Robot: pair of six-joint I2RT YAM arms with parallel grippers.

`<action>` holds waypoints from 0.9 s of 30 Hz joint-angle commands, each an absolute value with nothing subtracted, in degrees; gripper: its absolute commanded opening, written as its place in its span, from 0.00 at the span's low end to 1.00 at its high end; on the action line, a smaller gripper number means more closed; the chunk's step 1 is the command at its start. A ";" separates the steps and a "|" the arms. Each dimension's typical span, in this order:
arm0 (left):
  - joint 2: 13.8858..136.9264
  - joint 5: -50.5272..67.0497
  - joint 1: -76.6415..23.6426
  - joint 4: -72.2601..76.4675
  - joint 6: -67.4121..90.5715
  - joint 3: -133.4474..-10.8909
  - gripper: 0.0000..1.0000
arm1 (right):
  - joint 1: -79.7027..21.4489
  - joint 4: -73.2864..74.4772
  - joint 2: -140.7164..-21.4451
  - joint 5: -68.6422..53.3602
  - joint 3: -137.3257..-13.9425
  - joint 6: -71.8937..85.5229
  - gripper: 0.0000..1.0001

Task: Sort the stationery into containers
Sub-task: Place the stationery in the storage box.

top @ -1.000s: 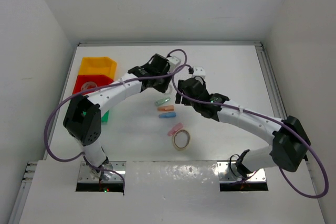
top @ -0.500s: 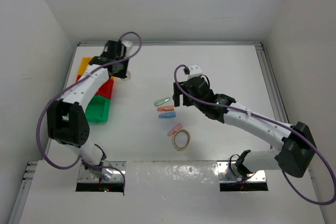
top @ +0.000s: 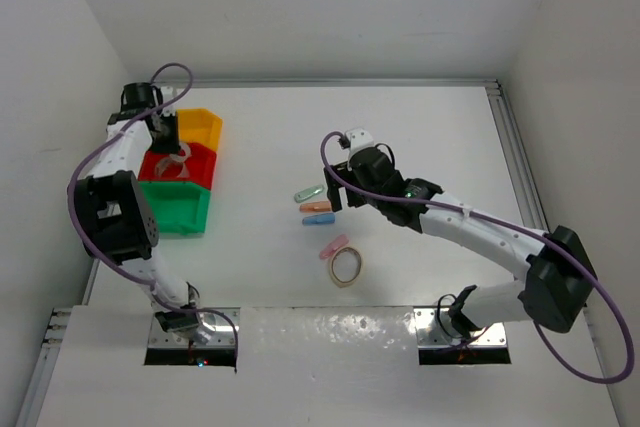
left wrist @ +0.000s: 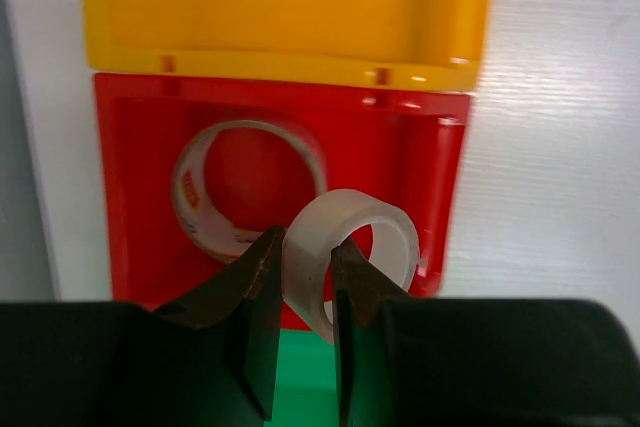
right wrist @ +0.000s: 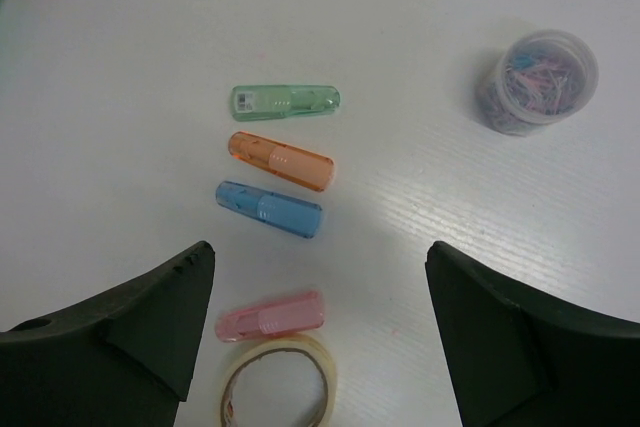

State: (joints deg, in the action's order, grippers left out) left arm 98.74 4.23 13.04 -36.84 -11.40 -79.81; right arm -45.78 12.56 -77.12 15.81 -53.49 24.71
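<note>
Far left, my left gripper (left wrist: 305,259) is clamped on the whitish tape ring (left wrist: 365,237), one finger inside the hole and one outside, pinching only its wall. It hangs over the red bin (left wrist: 130,147), which sits between the yellow bin (left wrist: 280,7) and the green bin (top: 170,209). A clear roll (left wrist: 250,187) already lies inside the red one. I judge the ring light, smooth and a little springy, so a hard squeeze would flatten it; the wall pinch suits it, and it should drop cleanly.

Further right, on the bare table, the green piece (right wrist: 285,101), orange piece (right wrist: 280,160) and blue piece (right wrist: 270,210) lie in a close column, apart from one another. The pink piece (right wrist: 270,315) lies lower, touching or just overlapping the tan tape ring (right wrist: 280,382). These capsules look hard, slick and nearly weightless. I would take one across its narrow width at the middle, since an end grip could flick it away.

The tan ring lies flat and low, so I judge it needs a finger in the hole.

My right gripper (right wrist: 320,277) hovers above that group with its jaws spread wide and nothing between them.

Farthest right stands a small clear cup (right wrist: 535,82) of coloured clips. It is round and slippery, best gripped across its sides and kept upright; I cannot tell if it has a lid
</note>
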 commanded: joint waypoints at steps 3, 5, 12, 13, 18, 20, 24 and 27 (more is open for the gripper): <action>102.03 4.75 17.31 -32.17 -15.03 -79.63 0.00 | -45.44 12.22 -79.01 14.50 -56.60 25.05 0.85; 103.79 4.75 17.49 -31.12 -15.20 -80.15 0.00 | -45.44 12.48 -79.19 14.59 -56.95 25.40 0.85; 106.78 3.52 18.45 -29.71 -16.26 -79.98 0.05 | -45.44 13.97 -78.75 15.82 -57.13 26.45 0.85; 106.87 3.43 18.54 -29.45 -16.43 -79.81 0.08 | -45.44 14.06 -78.49 16.08 -56.69 26.46 0.85; 106.88 2.55 18.72 -29.00 -17.31 -79.63 0.20 | -45.44 14.85 -77.78 16.61 -56.43 26.46 0.85; 106.44 2.55 18.72 -29.00 -17.58 -79.63 0.28 | -45.44 15.03 -77.61 16.87 -56.60 26.10 0.85; 105.56 2.46 18.72 -29.53 -18.37 -79.54 0.42 | -45.44 15.12 -77.26 17.22 -56.60 25.66 0.85; 104.33 2.55 18.81 -30.15 -19.07 -79.80 0.54 | -45.53 15.29 -76.99 17.49 -56.60 25.31 0.85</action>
State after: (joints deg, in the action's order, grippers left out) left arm 107.37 2.57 18.13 -31.11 -17.80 -79.70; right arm -45.71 15.59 -78.98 16.38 -54.81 25.67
